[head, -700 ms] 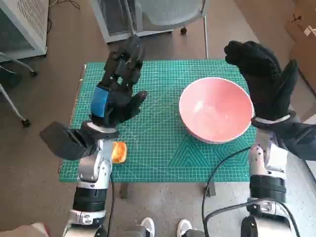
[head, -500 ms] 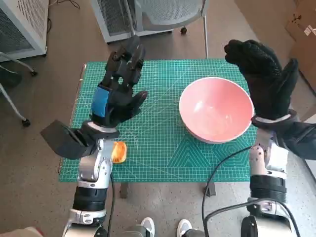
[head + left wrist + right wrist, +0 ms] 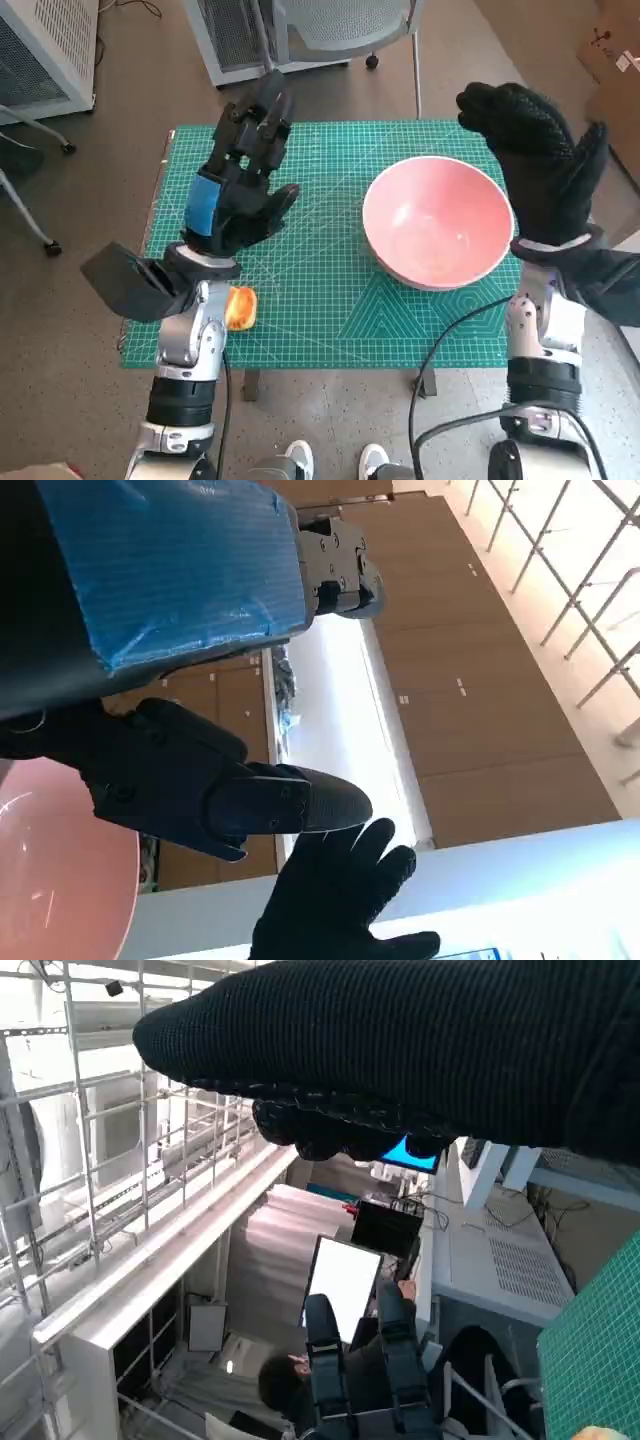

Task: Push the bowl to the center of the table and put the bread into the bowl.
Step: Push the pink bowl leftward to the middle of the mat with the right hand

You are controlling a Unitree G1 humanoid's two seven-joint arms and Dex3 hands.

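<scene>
Starting at the fingers: both sets are spread and holding nothing. Our left hand (image 3: 235,190) hangs raised above the left half of the worktop (image 3: 320,320), fingers (image 3: 262,112) pointing away from us toward the far edge. Our right hand (image 3: 540,165) is up too, palm turned inward, well above the bowl's height and off to its right.

The bowl is pink, upright, empty, and sits on the right half of the green mat, so it needs to slide left to reach the middle. That's the bit that matters: the right hand is already on the bowl's outer side, so we'd guess lowering it for a sideways shove toward the left hand does the job. A round bowl has no long axis to fuss over.

The bread (image 3: 240,307) lies near the front left edge, tucked right against our left forearm and partly hidden by it. It's behind the left hand rather than ahead of it, so that hand has to come back and down for it.
</scene>
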